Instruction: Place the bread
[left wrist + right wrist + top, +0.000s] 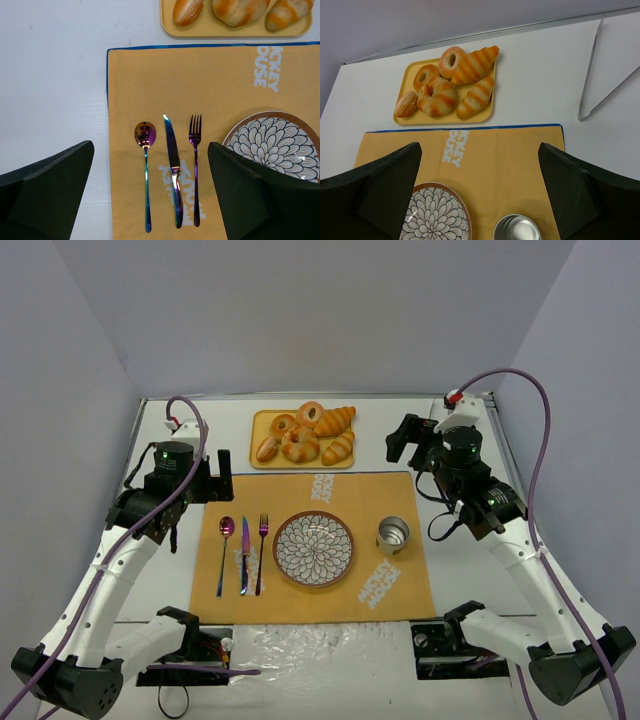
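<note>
At right edge of tray (485,114), the bread (476,97)

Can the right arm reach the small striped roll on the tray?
Probably yes: the right gripper is open and pointed toward the tray, and the bread lies on its near right side with nothing over it.

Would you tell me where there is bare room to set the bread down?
The plate is bare, as is the placemat strip between it and the tray. A narrower gap separates plate and metal cup. Crowded: the tray, and the fork side of the plate.
</note>
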Robot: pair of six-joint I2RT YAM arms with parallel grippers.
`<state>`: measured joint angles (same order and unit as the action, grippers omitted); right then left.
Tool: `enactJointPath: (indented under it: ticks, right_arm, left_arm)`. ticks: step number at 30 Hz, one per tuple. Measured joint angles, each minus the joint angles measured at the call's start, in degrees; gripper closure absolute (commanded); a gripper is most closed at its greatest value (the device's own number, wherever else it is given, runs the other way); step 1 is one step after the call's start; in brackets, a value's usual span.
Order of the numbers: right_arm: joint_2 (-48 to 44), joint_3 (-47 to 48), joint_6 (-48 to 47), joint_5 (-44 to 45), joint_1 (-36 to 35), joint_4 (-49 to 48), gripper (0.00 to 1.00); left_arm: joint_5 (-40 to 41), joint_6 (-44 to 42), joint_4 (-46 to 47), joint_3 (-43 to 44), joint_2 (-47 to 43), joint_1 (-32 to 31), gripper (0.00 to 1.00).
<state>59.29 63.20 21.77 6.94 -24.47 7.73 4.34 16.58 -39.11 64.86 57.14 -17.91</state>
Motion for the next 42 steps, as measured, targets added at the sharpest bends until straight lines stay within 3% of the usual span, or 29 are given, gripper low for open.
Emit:
enactJointPath:
  ticks: [10, 14, 23, 33, 42]
  right_arm:
    - [4.4, 1.4, 0.4, 7.1, 0.1, 1.8, 0.00]
    - [12.5, 5.9, 0.8, 12.6, 1.7, 4.6, 0.00]
    - [32.3, 13.1, 2.2, 13.5, 15.0, 7.1, 0.00]
    - [51.9, 27.1, 2.4, 10.7, 18.6, 6.3, 0.00]
    - [62.8, 31.8, 2.5, 8.2, 20.4, 6.6, 0.00]
  left_arm:
    - [0.0, 0.0, 0.0, 0.0, 0.0, 0.0, 0.05]
    - [0.0, 0.0, 0.0, 0.0, 0.0, 0.0, 0.05]
    - [-0.2, 0.0, 0.0, 0.0, 0.0, -0.1, 0.05]
    - [-1.3, 0.1, 0.2, 0.0, 0.0, -0.1, 0.05]
    - [-1.5, 0.1, 0.3, 0.0, 0.0, -0.1, 0.05]
